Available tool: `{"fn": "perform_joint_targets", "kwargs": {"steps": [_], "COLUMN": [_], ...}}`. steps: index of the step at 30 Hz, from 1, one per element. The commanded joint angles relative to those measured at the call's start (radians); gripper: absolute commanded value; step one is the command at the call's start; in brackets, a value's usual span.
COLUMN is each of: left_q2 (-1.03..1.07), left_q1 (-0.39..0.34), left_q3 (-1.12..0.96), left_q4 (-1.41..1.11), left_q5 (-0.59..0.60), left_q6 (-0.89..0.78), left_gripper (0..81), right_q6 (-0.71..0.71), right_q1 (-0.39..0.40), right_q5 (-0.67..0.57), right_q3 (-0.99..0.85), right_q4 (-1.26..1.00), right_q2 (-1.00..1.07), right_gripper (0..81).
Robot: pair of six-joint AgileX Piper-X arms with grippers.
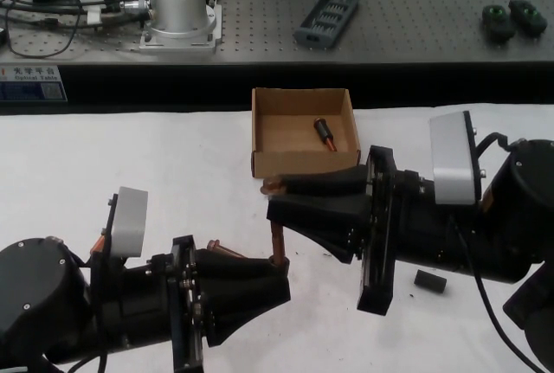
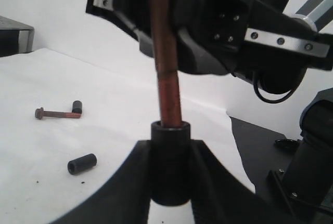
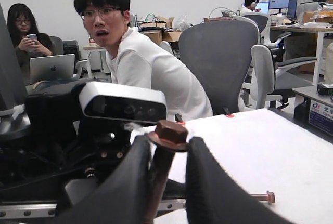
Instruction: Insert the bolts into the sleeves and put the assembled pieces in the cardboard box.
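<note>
White cloth covers the bench on which everything lies. Nearest, well short of the cardboard box on its front side, the left gripper is closed on a black sleeve, which is held upright with its mouth open to the top. Just above it, between that sleeve and the box's front wall, the right gripper is clamped on a copper-coloured bolt, which hangs vertically with its tip at the sleeve's mouth. A loose sleeve lies in front of the box and off to its right. Inside the box, an assembled piece rests on the floor.

The bolt is judged to be stiff metal, dense for its size, with a smooth shank that could slip; it is best gripped just under the hex head, so that the head acts as a stop. The sleeve is judged rigid, light and prone to roll or twist, so it should be pinched across its middle.

The meeting of tip and mouth is made plain in the left wrist view, where a loose bolt is also seen on the cloth. The head standing proud of the fingers is seen in the right wrist view. The box's contents are given by the high view.
</note>
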Motion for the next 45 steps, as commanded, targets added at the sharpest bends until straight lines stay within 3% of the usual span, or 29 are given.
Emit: {"fn": "perform_joint_targets", "kwargs": {"steps": [1, 9, 20, 37, 41, 43, 45], "left_q2": [-0.004, -0.004, -0.004, -0.004, -0.004, -0.004, -0.004], "left_q1": [0.005, 0.015, 0.061, 0.061, 0.061, 0.061, 0.061], "left_q3": [-0.010, -0.010, -0.010, -0.010, -0.010, -0.010, -0.010], "left_q4": [-0.042, -0.042, -0.042, -0.042, -0.042, -0.042, -0.042], "left_q5": [-0.006, -0.008, -0.097, -0.074, -0.062, -0.049, -0.049], "left_q6": [-0.017, -0.017, -0.077, -0.076, -0.076, -0.076, -0.076], "left_gripper": [0.6, 0.6, 0.6, 0.6, 0.6, 0.6, 0.6], "right_q6": [-0.017, -0.058, -0.058, -0.051, -0.051, -0.051, -0.051], "right_q1": [0.001, 0.001, 0.001, 0.001, 0.001, 0.001, 0.001], "right_q5": [-0.016, -0.016, -0.016, 0.027, 0.030, 0.030, 0.030], "right_q3": [-0.003, -0.003, -0.003, -0.003, -0.003, -0.003, -0.003], "right_q4": [0.014, 0.002, -0.017, -0.017, -0.017, -0.017, -0.017], "right_q2": [0.013, 0.075, 0.086, 0.086, 0.086, 0.086, 0.086], "right_gripper": [6.6, 6.6, 6.6, 6.6, 1.3, 8.1, 22.9]}}
